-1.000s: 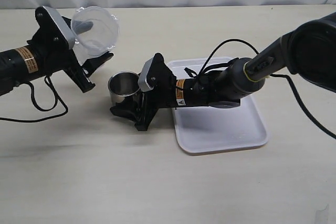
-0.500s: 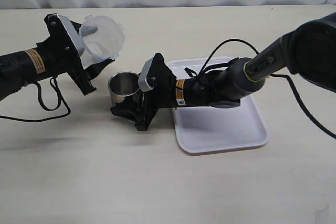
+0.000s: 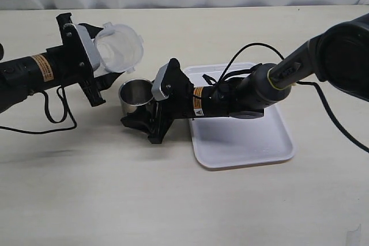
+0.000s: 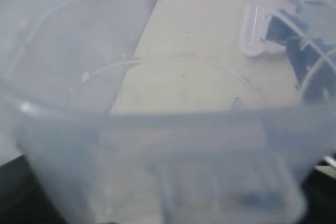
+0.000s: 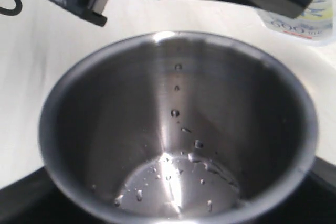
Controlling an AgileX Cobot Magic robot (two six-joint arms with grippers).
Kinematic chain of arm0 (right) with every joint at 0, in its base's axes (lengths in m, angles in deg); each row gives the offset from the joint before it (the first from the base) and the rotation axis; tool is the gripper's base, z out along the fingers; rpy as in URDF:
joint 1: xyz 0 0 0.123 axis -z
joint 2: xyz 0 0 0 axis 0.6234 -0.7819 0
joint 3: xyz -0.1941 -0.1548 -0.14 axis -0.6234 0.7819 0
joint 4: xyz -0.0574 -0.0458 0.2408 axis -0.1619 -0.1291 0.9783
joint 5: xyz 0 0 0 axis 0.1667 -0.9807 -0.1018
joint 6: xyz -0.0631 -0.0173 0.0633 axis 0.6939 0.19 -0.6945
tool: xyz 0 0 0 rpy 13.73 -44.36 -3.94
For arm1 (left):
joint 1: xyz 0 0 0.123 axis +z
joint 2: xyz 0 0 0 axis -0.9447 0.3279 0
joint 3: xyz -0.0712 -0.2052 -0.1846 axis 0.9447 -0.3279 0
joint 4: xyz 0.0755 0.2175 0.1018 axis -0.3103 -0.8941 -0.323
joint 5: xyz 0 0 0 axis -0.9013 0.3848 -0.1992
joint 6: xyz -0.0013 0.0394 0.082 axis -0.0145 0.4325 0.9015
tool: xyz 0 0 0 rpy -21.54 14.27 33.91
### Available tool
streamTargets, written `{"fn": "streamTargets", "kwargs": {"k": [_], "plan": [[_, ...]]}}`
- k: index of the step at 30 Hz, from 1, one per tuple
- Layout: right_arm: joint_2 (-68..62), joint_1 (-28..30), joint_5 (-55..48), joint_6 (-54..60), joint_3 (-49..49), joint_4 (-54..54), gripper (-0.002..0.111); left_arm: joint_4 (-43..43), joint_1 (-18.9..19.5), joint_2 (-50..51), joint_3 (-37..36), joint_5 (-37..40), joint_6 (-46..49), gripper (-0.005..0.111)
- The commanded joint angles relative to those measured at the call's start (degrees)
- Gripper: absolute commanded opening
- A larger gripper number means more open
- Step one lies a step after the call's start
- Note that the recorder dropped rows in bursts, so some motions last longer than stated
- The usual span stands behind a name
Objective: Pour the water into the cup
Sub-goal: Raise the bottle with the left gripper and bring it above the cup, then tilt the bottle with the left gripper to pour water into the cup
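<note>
Standing upright just off the left edge of the white tray (image 3: 248, 142) in the exterior view: the cup (image 3: 134, 95), a short steel cylinder, dull brushed outside, shiny inside, no handle. Water (image 5: 176, 182) is a thin glinting film on its floor, plus beads up the inner wall. Right gripper (image 3: 138, 110) reaches in from over the tray, black jaws clamped on the cup's sides. Farther from the tray, past the cup and raised, the left gripper (image 3: 106, 49) grasps a translucent plastic container (image 3: 121, 47): round, thin-walled, tipped well over. Tray is a smooth rounded rectangle with a low lip. Table (image 3: 173, 211) is pale and matte.
</note>
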Motion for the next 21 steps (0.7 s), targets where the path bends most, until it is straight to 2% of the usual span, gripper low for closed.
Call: {"fn": "streamTargets", "kwargs": {"k": [1,15,21], "plan": [[0.1,0.3,-1.6,0.3,0.0,-1.0,0.004,0.6,-0.1,-0.3,0.7,-2.4,3.7,0.0],[0.1,0.3,-1.6,0.3,0.0,-1.0,0.004,0.6,-0.1,-0.3,0.7,-2.7,14.5,0.0],[0.1,0.3,-1.6,0.3,0.0,-1.0,0.004,0.8,-0.1,-0.3,0.7,-5.0,15.9,0.0]]}}
